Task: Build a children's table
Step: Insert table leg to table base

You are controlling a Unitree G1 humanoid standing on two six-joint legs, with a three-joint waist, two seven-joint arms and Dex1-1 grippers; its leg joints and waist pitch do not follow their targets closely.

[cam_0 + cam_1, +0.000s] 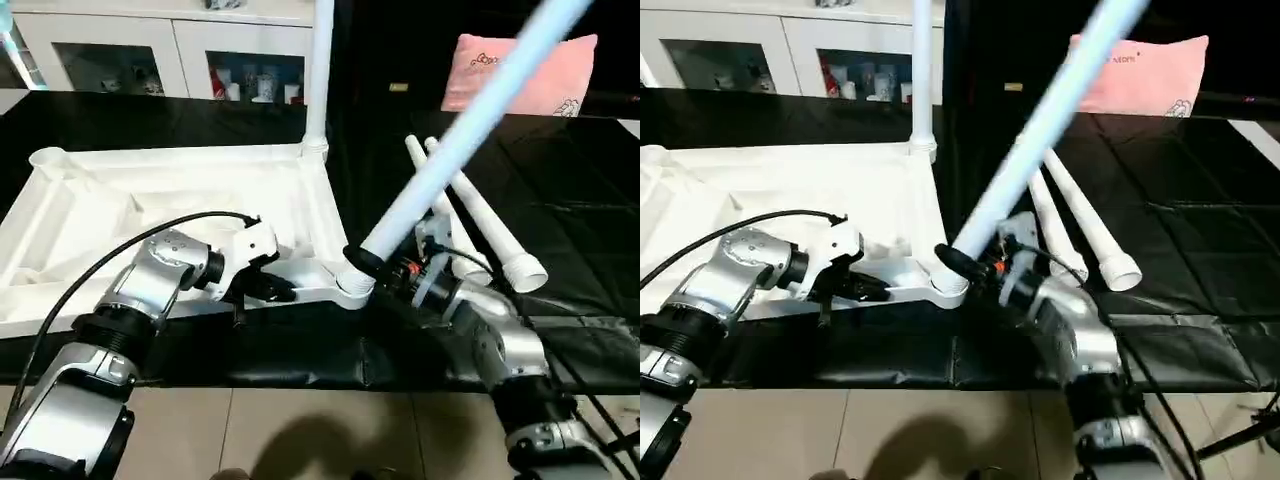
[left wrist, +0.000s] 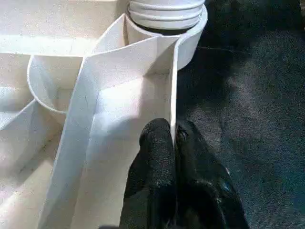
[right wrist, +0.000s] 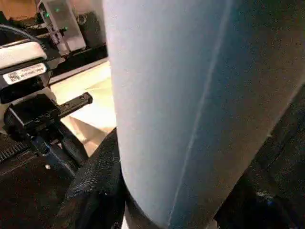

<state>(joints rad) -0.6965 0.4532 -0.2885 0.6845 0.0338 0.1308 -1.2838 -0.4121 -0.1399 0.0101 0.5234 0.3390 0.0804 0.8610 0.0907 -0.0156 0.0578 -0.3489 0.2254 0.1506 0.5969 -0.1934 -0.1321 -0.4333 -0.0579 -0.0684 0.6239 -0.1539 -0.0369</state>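
Table top (image 1: 150, 215) lies upside down on the black worktop (image 1: 560, 200), ribs up. My left fingers (image 2: 174, 143) are pinched together on its near rim beside the corner socket (image 1: 352, 287). My right fingers (image 1: 372, 266) are clamped on a tilted leg (image 1: 470, 120) whose end meets that socket. Two loose legs (image 1: 480, 230) lie beyond; another leg (image 1: 320, 70) stands upright in the far corner. Behind sit a pink pillow (image 1: 520, 70) and white cabinet (image 1: 170, 50).

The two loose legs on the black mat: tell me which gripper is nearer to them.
Right. The right gripper, clamped on a tilted leg, sits just beside the loose legs. The left gripper pinches the tabletop rim, farther away.
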